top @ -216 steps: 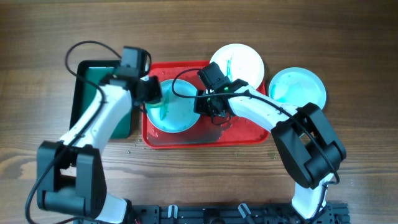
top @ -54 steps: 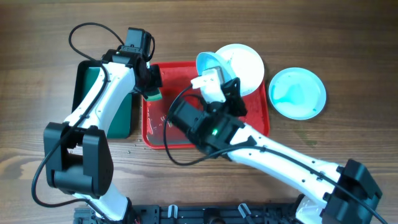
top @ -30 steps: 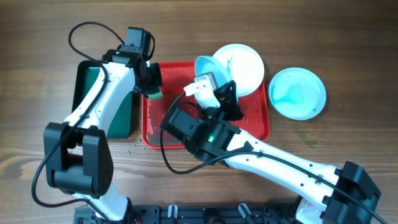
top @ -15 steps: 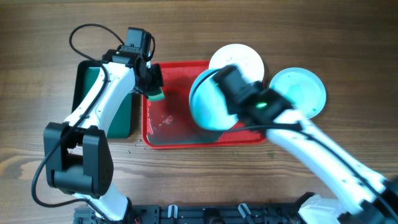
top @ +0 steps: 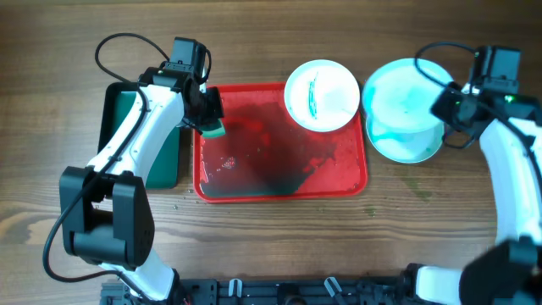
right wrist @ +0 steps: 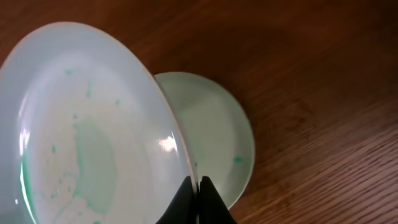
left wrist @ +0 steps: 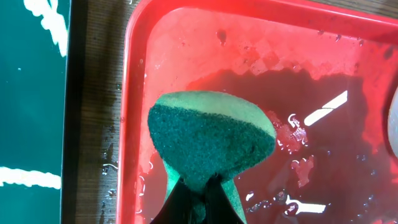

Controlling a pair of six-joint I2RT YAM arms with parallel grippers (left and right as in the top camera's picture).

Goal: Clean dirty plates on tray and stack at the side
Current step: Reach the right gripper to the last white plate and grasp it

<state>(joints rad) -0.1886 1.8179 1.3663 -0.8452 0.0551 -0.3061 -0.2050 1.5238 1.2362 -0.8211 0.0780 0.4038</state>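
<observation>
The red tray (top: 254, 188) lies mid-table, wet and without a plate inside it. A white plate (top: 322, 93) with a teal smear rests over its far right corner. My right gripper (top: 446, 105) is shut on the rim of a pale-aqua plate (top: 396, 95) and holds it tilted above a second pale-aqua plate (top: 415, 151) on the table right of the tray. The right wrist view shows the fingers (right wrist: 198, 186) pinching the held plate (right wrist: 93, 137) over the lower plate (right wrist: 214, 130). My left gripper (top: 207, 119) is shut on a green sponge (left wrist: 210, 143) over the tray's left end (left wrist: 280, 93).
A smaller dark green tray (top: 127, 135) lies left of the red tray, under my left arm, and also shows in the left wrist view (left wrist: 31, 93). Water drops sit on the wood beside the red tray's left rim. Bare wooden table surrounds everything.
My right gripper has lifted the pale-aqua plate off the red tray and carried it right, over the plate on the table. My left gripper has stayed at the tray's left end with the sponge.
</observation>
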